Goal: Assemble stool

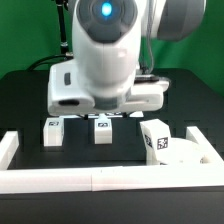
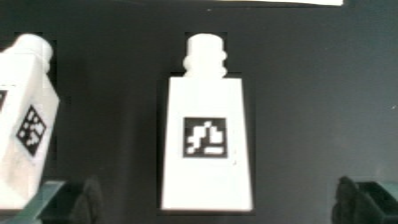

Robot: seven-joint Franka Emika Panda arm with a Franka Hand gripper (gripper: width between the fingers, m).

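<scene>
Gripper [image 2: 217, 204] open, hovering over surface [image 2: 111, 60]. One leg [image 2: 210, 125] lies flat beneath, between its fingers [image 2: 63, 206]; second leg [image 2: 25, 110] alongside.

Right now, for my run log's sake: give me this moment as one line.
pincer: open, astride leg, not gripping | second leg: beside it, apart | seat: on table

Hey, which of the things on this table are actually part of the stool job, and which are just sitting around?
For the stool:
- round seat
- middle leg
- leg at the exterior view's left
- tagged white block by the seat, probably the third leg

Just lying about:
- white border rails
</scene>
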